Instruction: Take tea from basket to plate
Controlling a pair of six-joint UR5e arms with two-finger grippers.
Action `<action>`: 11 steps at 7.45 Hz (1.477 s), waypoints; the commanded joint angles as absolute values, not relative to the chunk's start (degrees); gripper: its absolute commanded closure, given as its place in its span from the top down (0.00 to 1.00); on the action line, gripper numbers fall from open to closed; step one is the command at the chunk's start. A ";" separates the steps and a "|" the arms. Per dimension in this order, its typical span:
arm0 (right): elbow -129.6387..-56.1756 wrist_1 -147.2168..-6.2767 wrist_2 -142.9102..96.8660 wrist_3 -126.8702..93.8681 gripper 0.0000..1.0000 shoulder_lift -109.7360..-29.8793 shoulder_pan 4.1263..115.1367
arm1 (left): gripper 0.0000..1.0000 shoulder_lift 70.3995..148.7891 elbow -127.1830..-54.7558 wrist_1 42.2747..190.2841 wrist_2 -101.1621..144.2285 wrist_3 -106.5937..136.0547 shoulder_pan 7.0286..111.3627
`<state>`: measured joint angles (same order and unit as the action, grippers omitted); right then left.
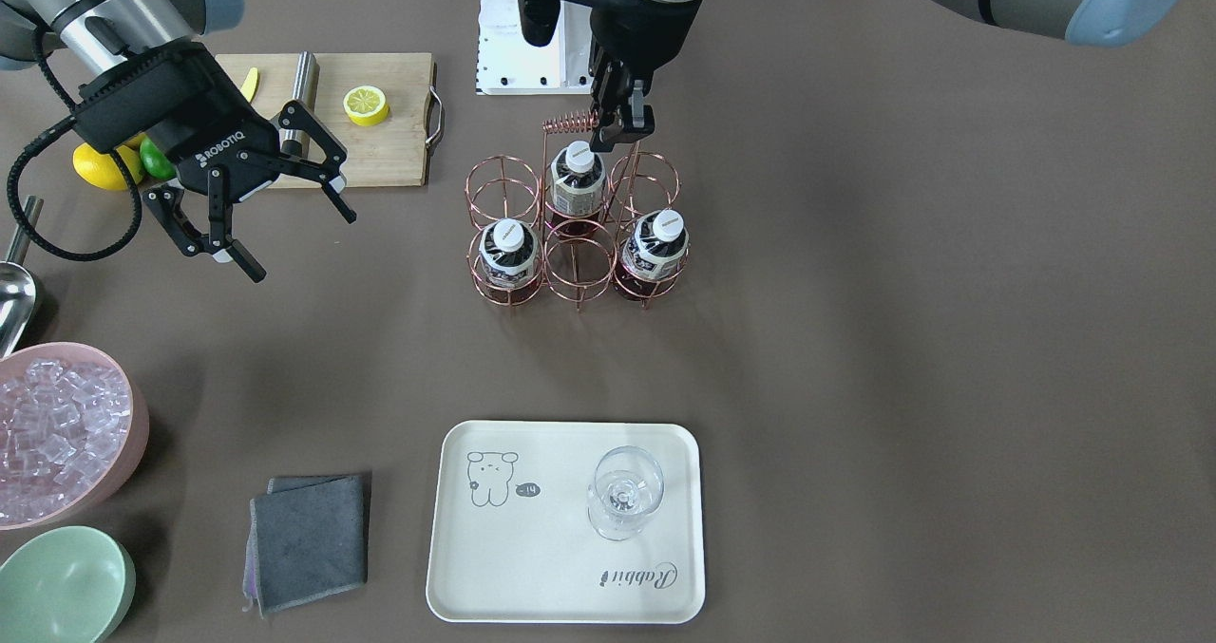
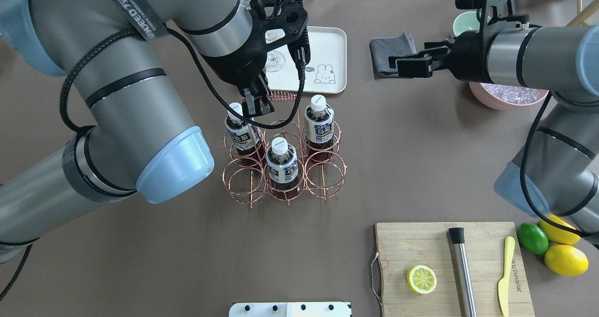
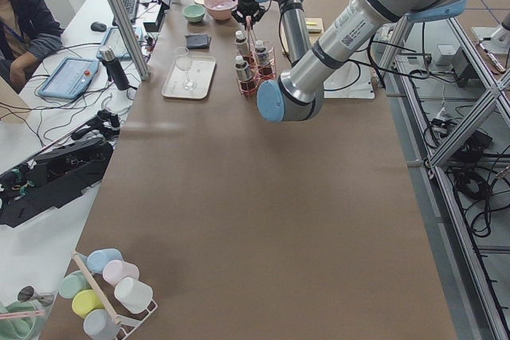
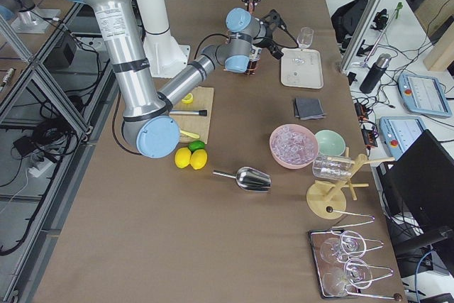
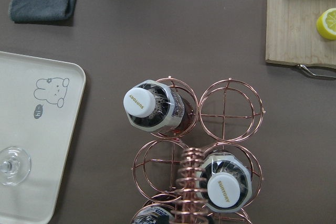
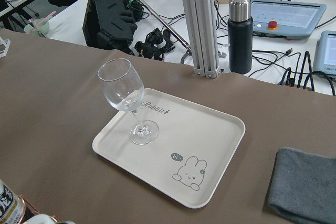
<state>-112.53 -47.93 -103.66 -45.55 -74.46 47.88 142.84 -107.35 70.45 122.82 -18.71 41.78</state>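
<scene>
Three tea bottles [image 2: 282,167] stand upright in the copper wire basket [image 2: 325,181], tabletop [image 2: 421,176] centre. Left end effector [image 2: 257,105] is above, jaws slightly parted, holding the basket's coiled handle; nearest bottle [image 2: 239,138] at its 8 o'clock, overhead view. Right end effector [image 1: 302,244] wide open, empty, well apart.

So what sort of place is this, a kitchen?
Probably a robotics lab, not a kitchen: a left arm and right arm reach over the table, with a tablet bearing a red button nearby.

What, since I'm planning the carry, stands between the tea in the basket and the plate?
Nothing visible on the table between basket and plate. A wine glass stands upright on the plate, away from its rabbit drawing; that half is bare.
</scene>
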 commanded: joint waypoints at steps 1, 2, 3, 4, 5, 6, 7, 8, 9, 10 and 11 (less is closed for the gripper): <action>-117.85 -48.51 -100.65 -48.57 0.99 -77.96 43.62 | 0.00 142.74 -107.23 71.36 122.78 -16.71 41.05; -118.47 -49.04 -95.07 -49.47 0.99 -77.87 39.50 | 0.00 142.65 -107.23 71.63 122.78 -16.70 41.04; -121.09 -54.61 -88.48 -49.48 0.99 -76.74 34.59 | 0.00 142.65 -107.49 71.63 122.78 -16.70 41.13; -122.77 -61.98 -88.24 -49.13 0.99 -73.34 34.37 | 0.00 142.65 -107.58 71.63 122.78 -16.70 41.05; -122.26 -65.88 -86.33 -48.96 0.99 -70.17 32.63 | 0.00 142.65 -107.58 71.54 122.78 -16.70 41.13; -121.39 -65.92 -84.57 -48.61 0.99 -70.05 31.56 | 0.00 142.65 -107.58 71.54 122.78 -16.70 41.13; -120.25 -65.57 -84.12 -48.34 0.99 -69.96 30.60 | 0.00 142.56 -107.58 71.54 122.78 -16.70 41.13; -120.15 -65.22 -82.63 -47.21 0.99 -70.05 29.54 | 0.00 142.47 -107.58 71.63 122.78 -16.70 41.13; -119.89 -62.08 -82.62 -43.72 0.99 -70.66 29.27 | 0.00 142.47 -107.49 71.63 122.78 -16.70 41.13; -119.80 -57.79 -82.62 -43.42 0.99 -72.75 29.09 | 0.00 142.47 -107.49 71.63 122.78 -16.70 41.13; -117.79 -52.70 -82.36 -43.33 0.99 -73.82 28.57 | 0.00 142.38 -107.49 71.63 122.78 -16.70 41.13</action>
<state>-119.84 -60.27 -82.75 -44.33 -71.67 29.32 142.48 -107.51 71.63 122.78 -16.70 41.13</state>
